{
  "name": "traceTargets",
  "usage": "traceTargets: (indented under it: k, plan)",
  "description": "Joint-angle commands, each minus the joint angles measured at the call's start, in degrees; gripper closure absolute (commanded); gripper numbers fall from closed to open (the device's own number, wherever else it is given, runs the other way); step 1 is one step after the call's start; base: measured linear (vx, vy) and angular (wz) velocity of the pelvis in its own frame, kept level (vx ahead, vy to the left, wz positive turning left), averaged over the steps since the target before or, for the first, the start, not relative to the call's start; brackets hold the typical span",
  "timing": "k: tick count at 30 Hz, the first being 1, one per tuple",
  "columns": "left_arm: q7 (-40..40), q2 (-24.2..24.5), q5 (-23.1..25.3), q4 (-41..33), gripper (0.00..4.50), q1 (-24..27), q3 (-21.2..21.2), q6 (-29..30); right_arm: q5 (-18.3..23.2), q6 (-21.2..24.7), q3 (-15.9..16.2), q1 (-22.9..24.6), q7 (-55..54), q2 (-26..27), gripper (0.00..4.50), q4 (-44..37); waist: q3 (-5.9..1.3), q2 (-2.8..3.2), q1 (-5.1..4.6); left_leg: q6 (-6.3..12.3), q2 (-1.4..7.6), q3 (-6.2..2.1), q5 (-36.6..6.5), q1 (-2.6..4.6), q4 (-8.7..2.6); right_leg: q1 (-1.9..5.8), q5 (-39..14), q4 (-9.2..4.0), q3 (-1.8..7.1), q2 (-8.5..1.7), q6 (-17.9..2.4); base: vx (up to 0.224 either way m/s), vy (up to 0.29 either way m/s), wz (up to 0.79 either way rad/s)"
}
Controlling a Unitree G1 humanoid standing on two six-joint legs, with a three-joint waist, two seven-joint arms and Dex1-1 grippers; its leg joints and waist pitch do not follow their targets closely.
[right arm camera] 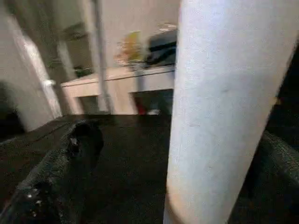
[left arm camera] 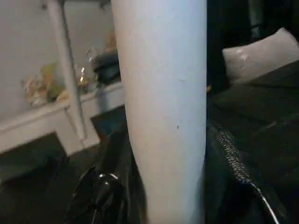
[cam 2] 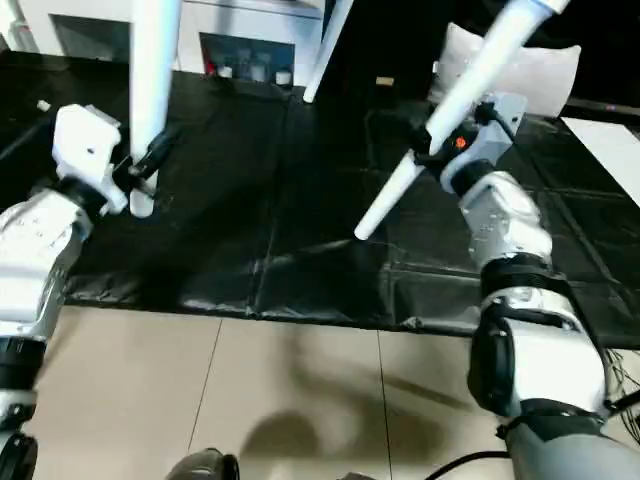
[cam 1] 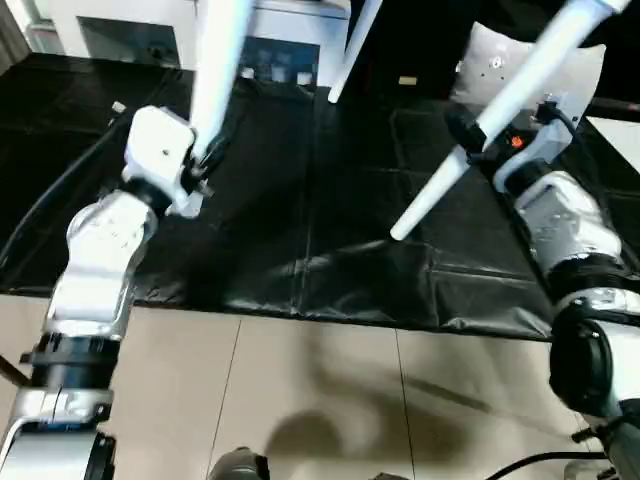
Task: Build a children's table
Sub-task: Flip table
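Note:
Three white tube legs of the children's table hang over the black mat and run up out of the picture. My left gripper point(cam 1: 205, 160) is shut on the near-upright left leg point(cam 1: 222, 60) close to its lower end; in the left wrist view this leg point(left arm camera: 161, 107) sits tight between the fingers. The right leg point(cam 1: 500, 110) slants down to the left, its narrow tip above the mat. My right gripper point(cam 2: 430, 140) stands open around this leg point(right arm camera: 219, 112), which lies near one finger point(right arm camera: 280, 158), well apart from the other. A third leg point(cam 1: 350, 50) stands further back.
A black mat point(cam 1: 300, 250) covers the floor ahead, with beige tiles point(cam 1: 300, 400) in front of it. A white glass-door cabinet point(cam 1: 280, 40) stands at the back. A white cushion point(cam 1: 490, 65) lies at the back right, and a white panel point(cam 1: 620, 135) at the right edge.

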Motion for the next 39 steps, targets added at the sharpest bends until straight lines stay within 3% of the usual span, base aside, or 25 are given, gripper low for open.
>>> traceTargets:
  k: [1,2,4,7,8,10,13,14,15,17,18,19,20,23,24,26,28,30,31,32,33,34,37,39]
  plan:
    - [-2.6,0.3,4.1,0.8,2.93,0.9,-5.2,-0.1,2.3,2.9,2.7,0.8,5.5,0.4,0.00,-7.3,-4.84,0.64,-0.04,-2.97,4.09,-1.99,-17.7,3.36,-5.05,1.31,-6.6,-4.18,2.05,-3.62,-12.2,0.000,0.000,0.00]
    - [-2.3,0.1,4.1,2.3,2.93,1.3,-5.2,0.3,4.1,5.6,3.4,3.6,7.2,0.1,0.00,-13.2,-4.91,0.95,0.19,-3.01,4.19,-2.02,-17.6,3.47,-5.02,1.28,-6.1,-4.00,2.02,-3.63,-12.2,0.000,0.000,0.00]
    - [-1.2,-0.3,4.4,5.6,2.93,2.0,-5.0,0.5,7.5,10.5,5.0,9.4,8.6,-0.2,0.00,-24.8,-4.95,0.79,0.53,-2.16,4.29,-2.15,-15.8,3.50,-5.21,1.56,-3.1,-3.91,2.07,-3.43,-10.7,0.000,0.000,0.00]
    - [-0.8,-0.4,4.6,7.0,2.93,2.0,-4.9,0.0,8.1,11.9,5.1,10.9,8.9,0.0,0.00,-27.9,-5.03,0.81,0.62,-3.20,4.24,-2.13,-17.2,3.58,-5.27,1.32,-5.1,-4.05,1.98,-3.78,-11.6,0.000,0.000,0.00]
    - [-0.6,-0.3,5.1,7.9,2.93,2.0,-5.1,-0.5,8.5,12.8,5.2,12.1,8.5,0.3,0.00,-30.2,-4.88,1.31,0.61,-3.64,4.20,-2.18,-18.0,3.60,-5.35,1.17,-6.2,-4.23,2.04,-3.73,-11.6,0.000,0.000,0.00]
    - [0.5,-0.4,6.1,11.3,2.93,1.1,-5.1,-1.8,9.1,14.7,6.5,15.3,7.1,1.4,0.00,-35.9,-4.70,1.13,0.83,-5.15,4.32,-2.39,-21.4,3.88,-5.69,0.90,-9.3,-4.59,2.06,-3.80,-10.7,0.000,0.000,0.00]
    - [1.0,-0.5,6.5,12.8,2.93,0.6,-5.1,-2.5,9.2,15.2,7.1,16.5,6.9,1.8,0.00,-37.9,-4.48,1.10,0.95,-7.03,4.32,-2.58,-25.3,4.15,-5.86,0.61,-13.8,-5.05,2.19,-4.11,-9.4,0.000,0.000,0.00]
    - [1.6,-0.4,7.2,14.5,2.93,-0.2,-5.4,-3.1,9.0,15.6,7.5,17.4,6.3,2.3,0.00,-39.1,-4.47,1.48,0.98,-7.43,4.31,-2.78,-25.9,4.15,-5.90,0.65,-14.6,-5.05,2.21,-4.24,-9.3,0.000,0.000,0.00]
    - [1.6,-0.4,7.2,14.5,2.93,-0.2,-5.4,-3.1,9.0,15.6,7.5,17.4,6.3,2.3,0.00,-39.1,-4.50,1.30,0.98,-7.83,4.29,-2.76,-27.0,4.40,-5.89,0.42,-15.8,-5.33,2.25,-4.24,-8.6,0.000,0.000,0.00]
    - [2.3,-0.5,7.7,16.8,2.93,-1.2,-5.6,-3.7,8.8,16.4,7.9,18.2,5.3,2.7,0.00,-40.5,-4.32,1.43,0.78,-8.44,4.30,-3.00,-28.4,4.30,-6.03,0.41,-17.5,-5.43,2.24,-4.34,-8.5,0.000,0.000,0.00]
    - [2.4,-0.6,7.8,17.2,2.93,-1.4,-5.6,-3.7,8.6,16.4,7.9,18.3,5.1,2.8,0.00,-40.5,-4.31,1.37,0.79,-8.73,4.26,-2.99,-29.8,4.76,-5.88,-0.01,-18.6,-5.78,2.35,-4.26,-8.0,0.000,0.000,0.00]
    - [3.3,-0.7,8.2,19.6,2.93,-2.4,-5.6,-3.8,7.4,16.2,8.3,18.5,3.8,3.3,0.00,-40.6,-4.15,1.27,0.56,-8.79,4.17,-3.09,-30.0,4.51,-6.10,0.16,-19.2,-5.80,2.29,-4.21,-7.9,0.000,0.000,0.00]
    - [4.3,-0.8,8.1,23.4,2.93,-3.8,-5.2,-3.4,5.5,15.2,8.6,17.9,2.0,4.3,0.00,-39.3,-4.23,1.16,0.59,-8.99,4.17,-3.03,-30.3,4.72,-6.08,0.00,-19.5,-5.84,2.30,-4.22,-7.7,0.000,0.000,0.00]
    - [5.0,-0.2,8.3,25.7,2.93,-4.1,-5.0,-3.2,3.2,13.4,8.5,17.2,-0.3,5.5,0.00,-37.6,-4.25,0.85,0.37,-9.12,4.22,-3.22,-29.9,4.50,-6.19,0.14,-19.9,-5.81,2.36,-4.54,-7.6,0.000,0.000,0.00]
    - [4.9,0.0,8.1,25.1,2.58,-3.6,-4.8,-2.8,2.3,12.1,8.0,16.9,-1.5,5.8,0.00,-36.0,-4.27,0.78,0.25,-9.20,4.30,-3.21,-30.3,4.60,-6.22,-0.05,-20.2,-5.86,2.35,-4.55,-7.6,0.000,0.000,0.00]
    - [4.4,0.2,7.0,23.2,2.37,-1.9,-4.3,-2.0,1.7,11.0,6.6,16.2,-3.8,6.2,0.00,-33.2,-4.19,1.06,-0.03,-9.71,4.32,-3.36,-32.2,4.76,-6.27,-0.30,-21.3,-5.87,2.30,-4.49,-7.9,0.000,0.000,0.00]
    - [3.7,0.5,6.4,21.4,2.18,-0.3,-4.0,-1.5,2.0,10.9,6.0,16.2,-4.3,6.3,0.00,-32.4,-4.16,0.97,-0.57,-10.05,4.38,-3.57,-34.8,4.87,-6.41,-0.43,-23.3,-6.08,2.26,-4.43,-7.2,0.000,0.000,0.00]
    - [3.6,0.8,5.7,19.1,1.87,1.7,-3.4,-1.0,1.9,10.4,5.6,16.7,-4.5,6.2,0.00,-32.1,-4.24,1.00,-0.49,-9.73,4.37,-3.48,-34.6,4.96,-6.45,-0.50,-22.2,-6.12,2.29,-4.32,-7.4,0.000,0.000,0.00]
    - [3.5,1.0,4.7,16.3,1.87,3.7,-2.6,-0.6,2.0,10.2,5.2,17.5,-4.6,6.2,0.00,-32.6,-4.39,1.01,-0.44,-9.38,4.41,-3.45,-33.4,4.77,-6.52,-0.23,-20.6,-5.93,2.34,-4.41,-7.7,0.000,0.000,0.00]
    - [3.2,1.2,2.3,10.9,1.80,7.6,-0.9,0.0,2.5,10.4,4.1,19.3,-4.8,6.3,0.00,-34.5,-4.44,1.44,-0.33,-9.23,4.37,-3.46,-32.5,4.59,-6.60,-0.07,-19.2,-5.75,2.33,-4.47,-7.9,0.000,0.000,0.00]
    - [3.0,1.2,1.3,8.6,1.69,9.2,-0.3,0.1,2.9,10.6,3.6,20.2,-4.9,6.5,0.00,-35.5,-4.60,1.35,-0.37,-8.66,4.59,-3.29,-30.0,4.15,-6.99,0.40,-15.2,-5.50,2.23,-4.21,-8.3,0.000,0.000,0.00]
    - [2.3,0.7,-1.2,3.8,1.50,12.3,0.9,-0.3,3.8,10.9,2.9,22.0,-5.1,6.7,0.00,-37.8,-4.79,2.04,-0.05,-8.31,4.41,-2.94,-28.5,4.45,-6.82,0.09,-12.0,-5.25,2.22,-3.92,-8.7,0.000,0.000,0.00]
    - [1.3,-0.3,-4.5,-1.6,1.44,15.4,1.9,0.0,4.3,11.4,2.5,24.1,-5.3,6.6,0.00,-40.3,-4.86,1.57,0.27,-6.68,4.27,-2.42,-26.1,4.24,-6.67,0.48,-8.0,-5.25,2.19,-3.68,-9.9,0.000,0.000,0.00]
    - [0.7,-1.9,-8.5,-8.8,1.13,19.2,2.5,1.5,5.6,12.9,1.6,26.9,-6.5,6.3,0.00,-44.1,-4.80,1.57,0.61,-5.79,4.29,-2.40,-24.4,3.96,-6.74,0.94,-8.3,-5.29,2.22,-3.90,-9.8,0.000,0.000,0.00]
